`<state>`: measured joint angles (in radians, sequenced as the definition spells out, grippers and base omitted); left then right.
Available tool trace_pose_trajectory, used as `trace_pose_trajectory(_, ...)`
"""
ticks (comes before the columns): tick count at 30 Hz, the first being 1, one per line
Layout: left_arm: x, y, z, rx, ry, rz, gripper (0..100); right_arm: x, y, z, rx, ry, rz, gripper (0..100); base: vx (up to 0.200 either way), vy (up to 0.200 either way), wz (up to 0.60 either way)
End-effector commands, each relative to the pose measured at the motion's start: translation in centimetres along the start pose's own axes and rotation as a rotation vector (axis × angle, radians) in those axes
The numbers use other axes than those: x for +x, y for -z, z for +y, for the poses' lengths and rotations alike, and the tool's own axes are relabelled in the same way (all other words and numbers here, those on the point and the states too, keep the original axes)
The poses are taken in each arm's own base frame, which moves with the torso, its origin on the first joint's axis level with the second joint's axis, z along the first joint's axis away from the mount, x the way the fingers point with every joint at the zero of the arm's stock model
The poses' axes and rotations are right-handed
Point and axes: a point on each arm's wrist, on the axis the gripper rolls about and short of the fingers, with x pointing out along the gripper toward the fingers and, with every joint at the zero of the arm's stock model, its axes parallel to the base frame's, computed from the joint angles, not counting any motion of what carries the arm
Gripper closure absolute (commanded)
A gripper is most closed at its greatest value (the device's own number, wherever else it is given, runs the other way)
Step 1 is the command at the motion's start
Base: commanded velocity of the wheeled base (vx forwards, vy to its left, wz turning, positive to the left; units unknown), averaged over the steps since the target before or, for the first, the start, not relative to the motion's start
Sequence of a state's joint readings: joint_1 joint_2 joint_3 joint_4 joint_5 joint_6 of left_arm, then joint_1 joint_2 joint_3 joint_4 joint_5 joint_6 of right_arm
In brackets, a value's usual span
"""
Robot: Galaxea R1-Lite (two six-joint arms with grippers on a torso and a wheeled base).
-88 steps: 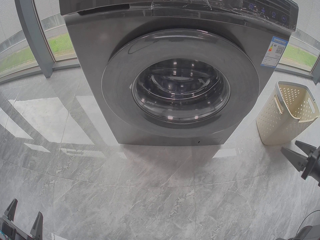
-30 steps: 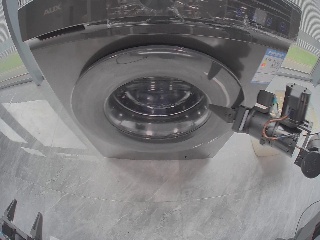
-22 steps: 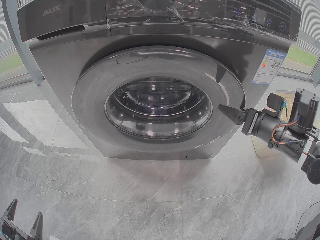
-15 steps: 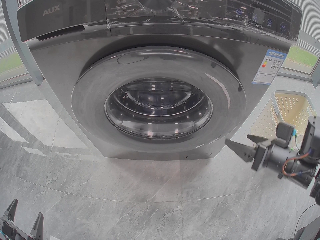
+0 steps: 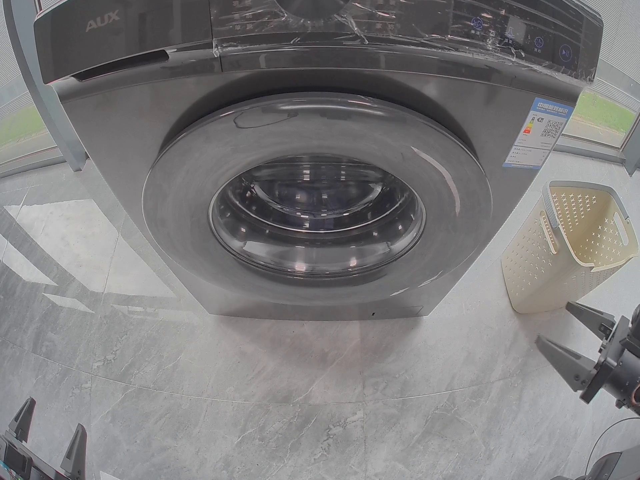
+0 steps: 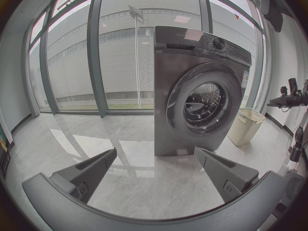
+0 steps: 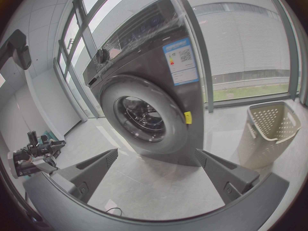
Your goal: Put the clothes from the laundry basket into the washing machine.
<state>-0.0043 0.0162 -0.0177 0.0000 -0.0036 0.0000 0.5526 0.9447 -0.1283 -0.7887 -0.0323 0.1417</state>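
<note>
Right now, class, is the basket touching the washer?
Apart. The right wrist view shows a strip of bare floor between the basket and the washer.

Washing machine (image 7: 150, 81) (door shut), laundry basket (image 7: 256, 148) beside

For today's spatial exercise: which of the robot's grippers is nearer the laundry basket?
Right. The right gripper hangs close before the laundry basket, not touching; the left gripper is far off across the floor.

Dark grey washing machine (image 5: 313, 168), cream perforated laundry basket (image 5: 567, 248), grey marbled floor (image 5: 267, 395).
</note>
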Motion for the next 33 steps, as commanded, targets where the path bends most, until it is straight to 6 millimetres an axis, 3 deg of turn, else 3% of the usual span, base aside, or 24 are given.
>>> trace_pose_trajectory(1, 0.0, 0.5, 0.0, 0.0, 0.0, 0.005, 0, -5.0, 1.8, -1.3, -0.069, 0.161, -0.099, 0, 0.0, 0.0, 0.0)
trace_pose_trajectory(2, 0.0, 0.5, 0.0, 0.0, 0.0, 0.005, 0, -5.1, 1.9, -1.3, -0.072, 0.165, -0.101, 0, 0.0, 0.0, 0.0)
trace_pose_trajectory(7, 0.0, 0.5, 0.0, 0.0, 0.0, 0.006, 0, -9.2, 4.1, -1.2, -0.109, 0.352, -0.175, 0, 0.0, 0.0, 0.0)
trace_pose_trajectory(12, 0.0, 0.5, 0.0, 0.0, 0.001, 0.006, 0, -11.2, 6.8, -0.7, -0.12, 0.411, -0.167, 0, 0.0, 0.0, 0.0)
trace_pose_trajectory(18, 0.0, 0.5, 0.0, -0.002, 0.0, 0.006, 0, -11.7, 8.0, -0.5, -0.125, 0.51, -0.144, 0, 0.0, 0.0, 0.0)
trace_pose_trajectory(20, 0.0, 0.5, 0.0, -0.002, 0.0, 0.005, 0, -11.9, 9.2, -0.5, -0.123, 0.544, -0.077, 0, 0.0, 0.0, 0.0)
trace_pose_trajectory(33, 0.0, 0.5, 0.0, -0.005, 0.0, 0.005, 0, -11.9, 9.3, -0.5, -0.145, 0.53, -0.06, 0, 0.0, 0.0, 0.0)
